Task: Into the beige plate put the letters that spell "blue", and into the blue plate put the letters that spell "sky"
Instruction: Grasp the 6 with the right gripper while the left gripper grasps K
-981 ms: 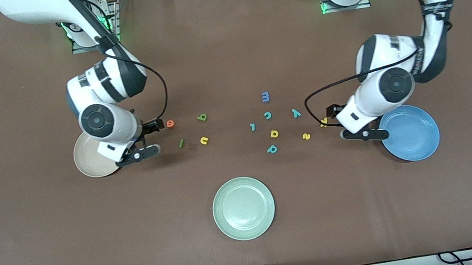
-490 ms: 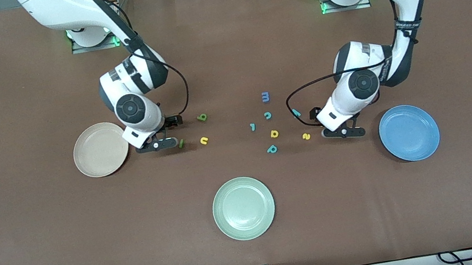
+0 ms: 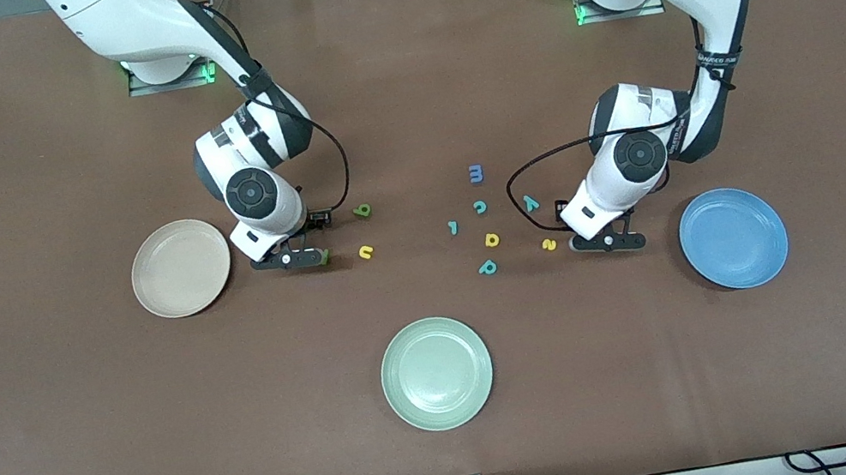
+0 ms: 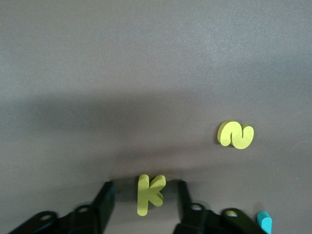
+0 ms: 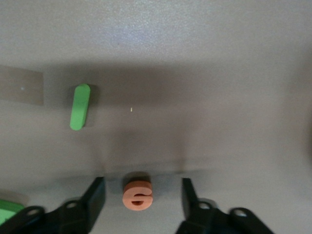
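The left gripper [image 4: 144, 197] is straddling the yellow k [image 4: 149, 194] with an open gap on each side of it. The yellow s [image 4: 236, 135] is lying near, apart from the fingers. The right gripper [image 5: 141, 197] is bracketing the orange e [image 5: 137, 194] likewise, jaws not touching it. The green l [image 5: 80, 107] is lying clear of that gripper. Bare table [image 3: 75, 438] is surrounding the pale green plate [image 3: 443, 412].

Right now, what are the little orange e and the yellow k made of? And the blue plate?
The orange e and yellow k look like soft foam: thick, matte, with rounded edges. The blue plate looks like smooth plastic or glazed ceramic, judging by its faint sheen; which one, I cannot tell.
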### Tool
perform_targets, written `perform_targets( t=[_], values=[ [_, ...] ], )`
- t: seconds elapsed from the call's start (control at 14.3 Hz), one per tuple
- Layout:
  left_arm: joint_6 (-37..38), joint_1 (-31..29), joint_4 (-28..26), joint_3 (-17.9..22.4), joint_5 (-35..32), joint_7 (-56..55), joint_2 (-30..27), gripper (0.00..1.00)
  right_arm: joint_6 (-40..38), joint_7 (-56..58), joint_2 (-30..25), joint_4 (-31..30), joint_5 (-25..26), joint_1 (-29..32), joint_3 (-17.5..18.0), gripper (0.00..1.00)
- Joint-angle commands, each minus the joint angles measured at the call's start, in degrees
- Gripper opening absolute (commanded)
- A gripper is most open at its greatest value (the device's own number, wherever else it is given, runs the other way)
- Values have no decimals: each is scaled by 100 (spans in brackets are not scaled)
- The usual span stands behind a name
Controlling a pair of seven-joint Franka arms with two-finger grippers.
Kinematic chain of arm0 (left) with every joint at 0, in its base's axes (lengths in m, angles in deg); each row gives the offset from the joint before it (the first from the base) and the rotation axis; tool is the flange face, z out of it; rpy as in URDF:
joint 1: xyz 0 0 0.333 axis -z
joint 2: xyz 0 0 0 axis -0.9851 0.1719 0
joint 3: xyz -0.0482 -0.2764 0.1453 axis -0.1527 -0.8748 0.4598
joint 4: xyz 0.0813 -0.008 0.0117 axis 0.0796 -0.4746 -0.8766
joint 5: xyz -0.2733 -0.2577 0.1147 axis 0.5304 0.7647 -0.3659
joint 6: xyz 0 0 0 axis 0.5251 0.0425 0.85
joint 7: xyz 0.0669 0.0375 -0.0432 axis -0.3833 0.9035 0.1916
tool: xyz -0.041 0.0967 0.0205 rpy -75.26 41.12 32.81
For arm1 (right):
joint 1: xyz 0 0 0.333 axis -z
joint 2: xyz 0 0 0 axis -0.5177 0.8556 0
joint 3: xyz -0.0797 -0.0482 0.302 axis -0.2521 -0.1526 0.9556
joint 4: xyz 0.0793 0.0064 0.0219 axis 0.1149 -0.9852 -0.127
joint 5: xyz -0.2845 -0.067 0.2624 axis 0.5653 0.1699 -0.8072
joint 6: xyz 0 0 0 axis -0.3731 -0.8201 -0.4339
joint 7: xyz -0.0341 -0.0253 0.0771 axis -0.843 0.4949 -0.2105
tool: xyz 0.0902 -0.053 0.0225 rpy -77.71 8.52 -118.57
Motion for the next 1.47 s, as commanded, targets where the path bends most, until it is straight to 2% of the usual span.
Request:
perform_targets(
  t=[0.0, 0.14, 0.21, 0.35, 0.49, 0.63, 0.7, 0.84, 0.91, 0.98, 1.12, 1.19, 1.26, 1.4],
  values=[
    [-66, 45, 3, 40, -104, 8, 0, 37, 59, -155, -94, -110, -104, -13, 27, 59],
    [-58, 28, 3, 49, -104, 17, -26, 20, 42, -155, -111, -110, -437, -13, 27, 57],
    [-40, 19, 3, 40, -104, 17, -35, 11, 42, -155, -111, -110, -447, -22, 27, 56],
    [56, 27, 29, 49, -104, 17, -122, 6, 33, -155, -111, -119, -447, -22, 36, 56],
    [580, 1, 230, 101, -112, 17, -307, 4, 33, -147, -120, -154, -447, -22, 27, 56],
    [1484, -78, 756, 180, -156, 182, -395, 4, 33, -94, -120, -172, -447, -13, 27, 54],
    [2002, -139, 1151, 250, -365, 384, -387, 4, 33, -76, -111, -172, -447, -4, 27, 53],
    [2507, -436, 1505, 251, -927, 718, -360, 4, 33, -67, -111, -172, -447, 5, 27, 51],
    [2517, -630, 1506, 251, -1130, 955, -352, 4, 24, -67, -111, -172, -447, -4, 27, 47],
    [2509, -849, 1497, 251, -1184, 1183, -325, 4, 24, -59, -111, -172, -447, 4, 27, 40],
    [2439, -1429, 1489, 199, -1193, 1623, -177, 4, -37, -59, -111, -172, -447, -4, 27, 20],
    [2256, -1562, 1436, 190, -1193, 1695, -80, 5, -124, -41, -120, -154, -447, -4, 27, 13],
    [1984, -1598, 1279, 198, -1193, 1696, -36, 5, -204, -24, -146, -119, -447, 4, 19, 8],
    [1526, -1712, 1076, 198, -1193, 1696, 105, 6, -423, 151, -365, -49, -447, 57, -25, 5]
  ],
)
